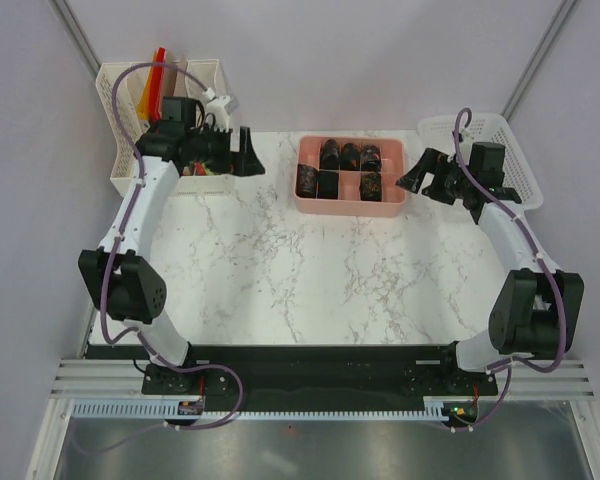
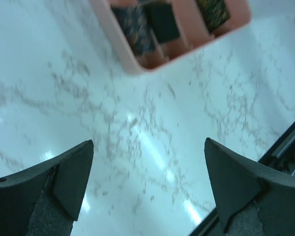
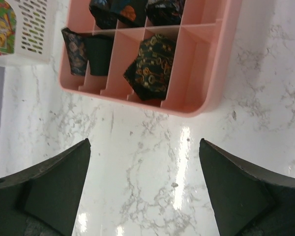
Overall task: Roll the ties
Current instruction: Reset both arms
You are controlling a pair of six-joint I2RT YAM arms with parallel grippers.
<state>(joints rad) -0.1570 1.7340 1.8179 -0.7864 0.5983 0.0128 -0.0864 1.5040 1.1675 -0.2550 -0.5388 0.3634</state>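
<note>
Several ties [image 1: 330, 155] sit as dark patterned coils in the compartments of a pink divided tray [image 1: 350, 208] at the back middle of the marble table. My left gripper [image 1: 255, 152] hovers left of the tray, open and holding nothing. In the left wrist view the left gripper [image 2: 149, 147] spans bare marble, with the tray's [image 2: 132, 64] corner and a coiled tie [image 2: 132, 27] beyond it. My right gripper [image 1: 408, 172] hangs at the tray's right end, open and holding nothing. In the right wrist view the right gripper [image 3: 145, 145] stands short of the tray [image 3: 206, 73], where a tie [image 3: 150, 66] shows.
A white slotted basket [image 1: 120, 110] holding orange and red items stands at the back left, behind the left arm. Another white basket [image 1: 500, 140] stands at the back right under the right arm. The table's near edge carries a black rail [image 1: 310, 365].
</note>
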